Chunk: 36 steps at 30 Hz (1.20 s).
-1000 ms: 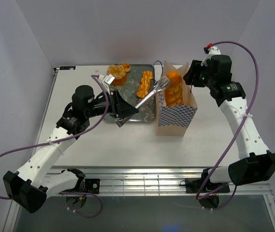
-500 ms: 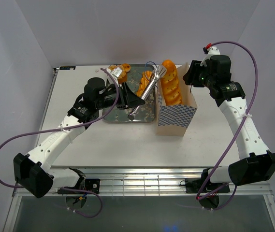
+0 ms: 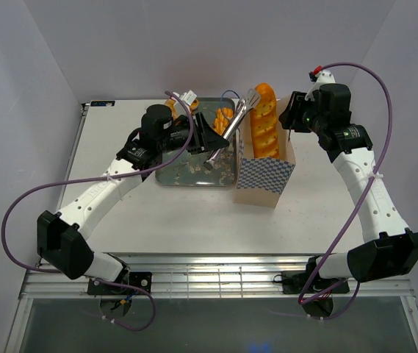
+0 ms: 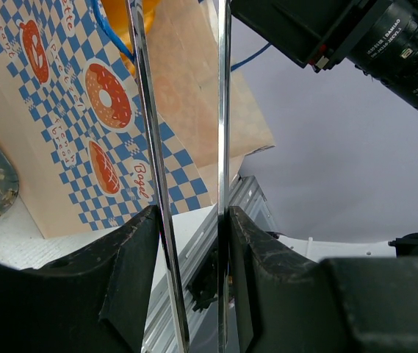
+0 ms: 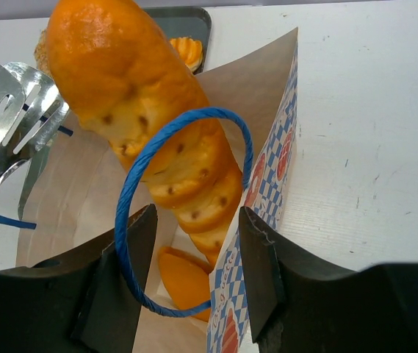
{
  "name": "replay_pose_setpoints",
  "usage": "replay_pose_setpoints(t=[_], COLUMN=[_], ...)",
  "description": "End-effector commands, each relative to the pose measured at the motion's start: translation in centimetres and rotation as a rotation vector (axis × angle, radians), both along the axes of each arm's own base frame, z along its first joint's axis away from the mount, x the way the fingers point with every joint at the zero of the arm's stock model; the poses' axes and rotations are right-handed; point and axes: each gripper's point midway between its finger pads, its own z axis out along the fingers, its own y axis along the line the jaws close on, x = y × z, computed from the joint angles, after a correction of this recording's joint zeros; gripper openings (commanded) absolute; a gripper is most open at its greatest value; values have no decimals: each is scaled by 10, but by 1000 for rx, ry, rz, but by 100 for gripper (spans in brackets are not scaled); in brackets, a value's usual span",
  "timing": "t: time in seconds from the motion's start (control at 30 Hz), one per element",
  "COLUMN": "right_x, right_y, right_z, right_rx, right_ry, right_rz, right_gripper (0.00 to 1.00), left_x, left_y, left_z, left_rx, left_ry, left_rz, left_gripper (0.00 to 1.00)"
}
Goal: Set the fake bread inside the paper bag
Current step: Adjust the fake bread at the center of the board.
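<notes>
The long scored baguette (image 3: 264, 121) stands nearly upright in the paper bag (image 3: 269, 176), its top above the rim. In the right wrist view the baguette (image 5: 146, 125) leans inside the bag (image 5: 271, 169), with another orange pastry (image 5: 186, 283) at the bottom. My left gripper (image 3: 210, 143) is shut on metal tongs (image 3: 236, 118), whose tips lie just left of the baguette's top, apart from it. The tongs' two arms (image 4: 144, 110) run between my left gripper's fingers (image 4: 192, 220). My right gripper (image 3: 288, 118) is half open; in its own view (image 5: 194, 220) it straddles the bag's right wall and blue handle (image 5: 129, 220).
The grey patterned tray (image 3: 194, 173) lies left of the bag and still holds a twisted stick (image 3: 223, 116) and another pastry (image 3: 172, 103) partly hidden behind my left arm. The tong tips (image 5: 6, 140) hang over the bag's left rim. The walls stand close behind.
My left arm swung toward the back, carrying the tongs. The baguette went from leaning low in the bag to standing nearly upright. The tongs now lie beside it. The right arm stayed put.
</notes>
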Motion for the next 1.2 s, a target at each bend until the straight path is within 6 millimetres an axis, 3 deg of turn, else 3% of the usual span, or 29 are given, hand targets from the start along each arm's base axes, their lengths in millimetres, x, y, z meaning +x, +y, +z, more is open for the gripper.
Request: replay_pose_setpoints(t=[0.0,0.23,0.33,0.67,0.93,1.17], right_x=[7,7,8,9,8,8], right_y=[1,-2,-2,-8,-7,-9], right_z=[15,14,11,13,12,14], right_rx=[-6,-19,-27,-43,-43,-49], right_ry=[-49,-46,-40,-43,-39,-41], right_rz=[-1,-9,-8,-39,-35,-42], right_gripper=[54,54,54,54,54,54], left_x=[-6,-8,-17,-46,-57,-57], left_y=[-8,5,16,51,74,89], left_z=[32,58,75,97,104,95], left_rx=[-42,-53,-73,-75,-38,17], left_ry=[-97,-185,-236,-299,-337,-331], left_rz=[-59,-1,29,116,185,249], left_gripper=[52,52,53,49,47,46])
